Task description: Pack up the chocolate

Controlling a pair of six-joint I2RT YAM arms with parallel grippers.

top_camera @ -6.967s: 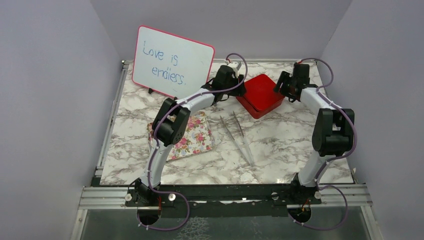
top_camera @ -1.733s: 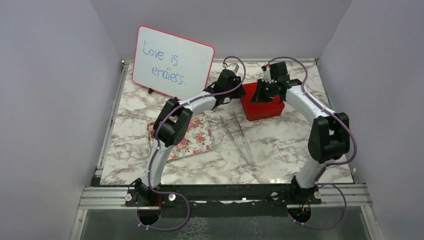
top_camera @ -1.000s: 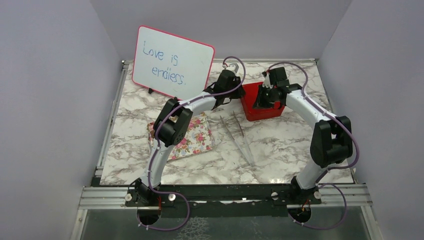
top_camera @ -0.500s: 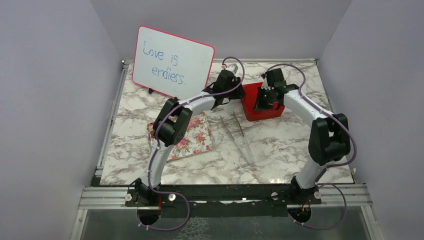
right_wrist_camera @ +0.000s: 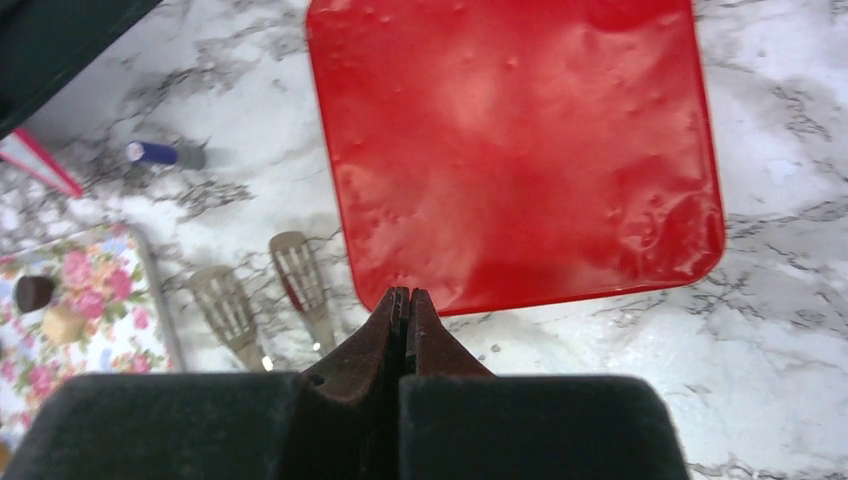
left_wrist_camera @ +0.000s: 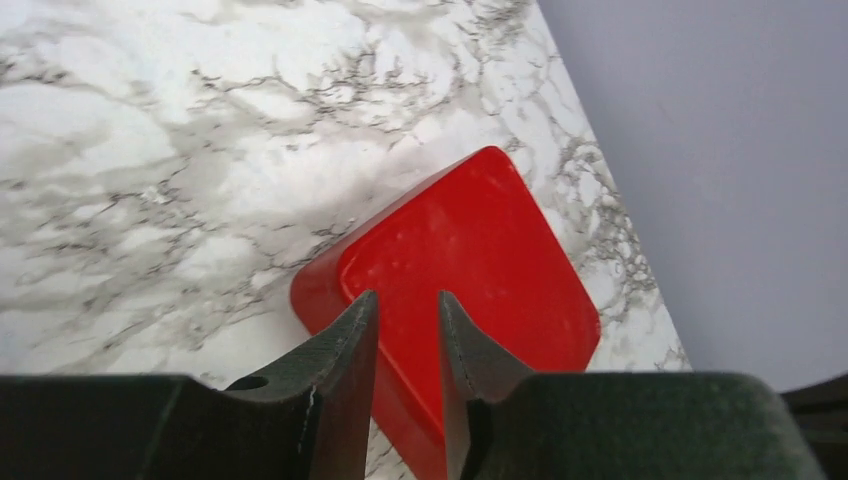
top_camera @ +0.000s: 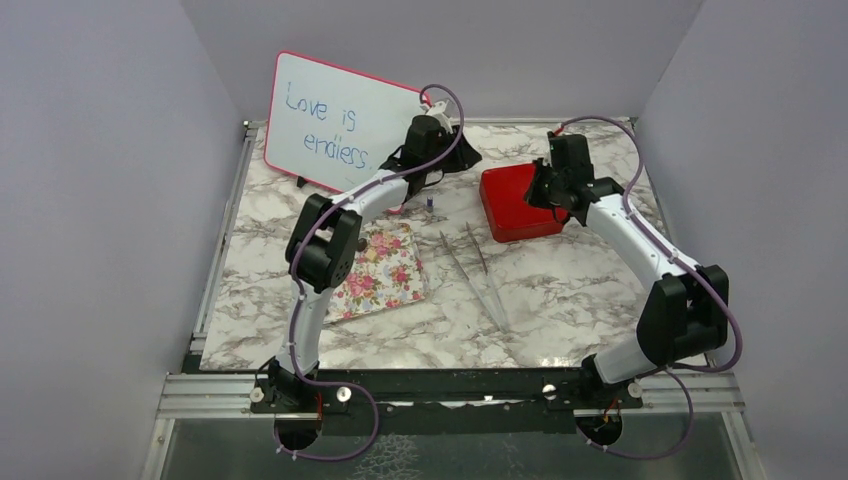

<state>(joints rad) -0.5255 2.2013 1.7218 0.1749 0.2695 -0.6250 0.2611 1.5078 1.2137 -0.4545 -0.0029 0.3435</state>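
A dark brown chocolate and a pale tan chocolate show on the pink floral tray, mostly cut off at left; one closed red square box; left gripper slightly parted, empty; right gripper pinched together, empty.

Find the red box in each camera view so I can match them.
Top external: red box, upper centre-right.
Left wrist: red box, lower centre, tilted diamond-wise.
Right wrist: red box, filling the upper middle.
Shared landmark: the marble table beneath it in all three.
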